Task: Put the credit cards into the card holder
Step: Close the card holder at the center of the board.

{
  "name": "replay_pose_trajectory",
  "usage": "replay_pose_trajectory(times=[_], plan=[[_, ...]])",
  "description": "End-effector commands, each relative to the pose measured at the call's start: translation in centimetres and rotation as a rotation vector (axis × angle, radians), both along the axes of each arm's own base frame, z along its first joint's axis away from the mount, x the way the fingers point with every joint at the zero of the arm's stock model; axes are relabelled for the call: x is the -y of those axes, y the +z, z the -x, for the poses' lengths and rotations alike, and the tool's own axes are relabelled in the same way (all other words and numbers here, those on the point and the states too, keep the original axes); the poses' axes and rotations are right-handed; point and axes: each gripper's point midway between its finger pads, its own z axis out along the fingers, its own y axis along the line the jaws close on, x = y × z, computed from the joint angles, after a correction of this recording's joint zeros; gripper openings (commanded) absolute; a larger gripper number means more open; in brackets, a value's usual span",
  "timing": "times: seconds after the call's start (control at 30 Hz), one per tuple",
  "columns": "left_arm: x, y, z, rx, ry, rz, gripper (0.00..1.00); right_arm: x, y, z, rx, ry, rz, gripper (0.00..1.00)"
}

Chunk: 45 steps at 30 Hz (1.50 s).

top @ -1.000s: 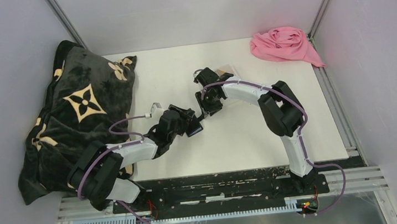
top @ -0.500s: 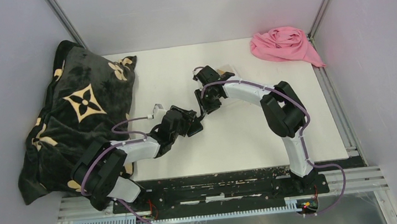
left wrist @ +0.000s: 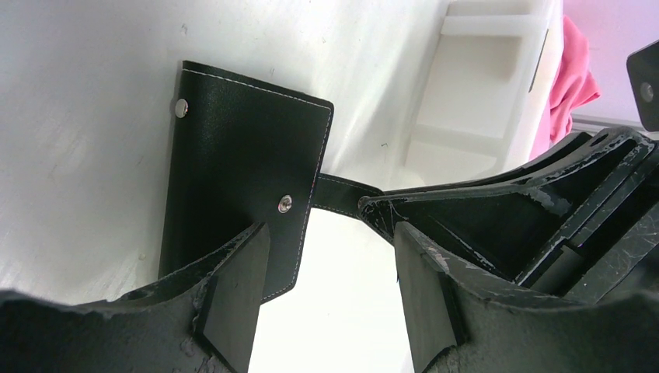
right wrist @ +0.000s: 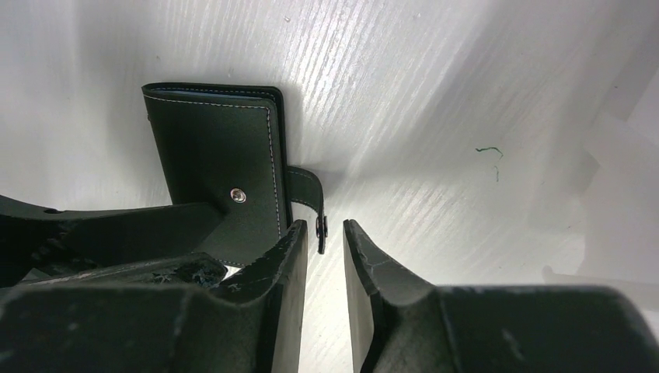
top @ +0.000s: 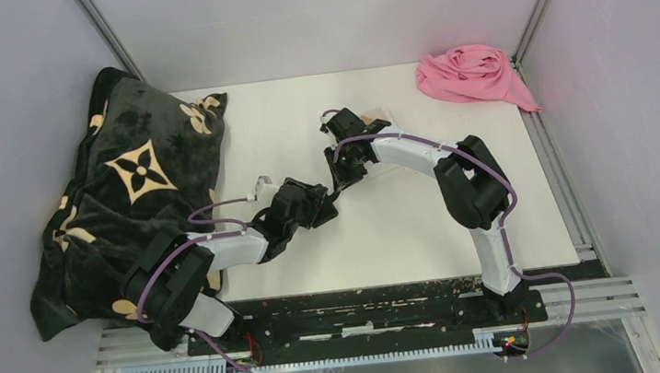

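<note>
As the left gripper [left wrist: 330, 241] is held spread wide over the closed card holder [left wrist: 241, 163], laid flat on the table [left wrist: 78, 116], its strap [left wrist: 338, 190] is pointed rightward into the narrow slit of the right gripper [right wrist: 325, 227], and whether it is pinched cannot be told.

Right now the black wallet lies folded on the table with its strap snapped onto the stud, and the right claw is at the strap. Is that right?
Not quite. The strap is unsnapped: its end sits clear of the stud, at the tips of the right claw. The wallet does lie folded on the table. The right wrist view shows it.
</note>
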Motion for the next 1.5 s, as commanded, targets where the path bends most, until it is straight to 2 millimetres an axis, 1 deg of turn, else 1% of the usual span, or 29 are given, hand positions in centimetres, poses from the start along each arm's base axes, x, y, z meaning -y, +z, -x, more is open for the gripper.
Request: replay_pose_trajectory(times=[0.0,0.2,0.67,1.0,1.17,1.33,1.47], plan=[[-0.2,0.2,-0.4,0.009,0.062,0.041,0.67,-0.7,2.6,-0.6,0.053,-0.004,-0.06,0.29],[-0.6,-0.3,-0.3,0.0,0.073,0.033,0.67,-0.7,3.0,-0.6,0.055,-0.004,-0.068,0.23],[-0.9,-0.8,-0.1,-0.011,0.082,0.019,0.66,-0.8,3.7,-0.4,0.057,-0.006,-0.087,0.23],[-1.1,-0.9,0.0,-0.013,0.089,0.022,0.66,-1.0,3.2,0.0,0.04,0.003,-0.082,0.22],[-1.1,-0.9,-0.1,-0.014,0.09,0.022,0.66,-1.2,3.7,-0.2,0.046,0.006,-0.09,0.15],[-1.0,-0.8,-0.1,-0.015,0.084,0.015,0.66,-1.3,3.7,-0.3,0.045,0.014,-0.089,0.09],[-1.1,-0.9,0.0,-0.017,0.087,0.011,0.66,-1.6,3.8,-0.1,0.049,0.037,-0.077,0.02]])
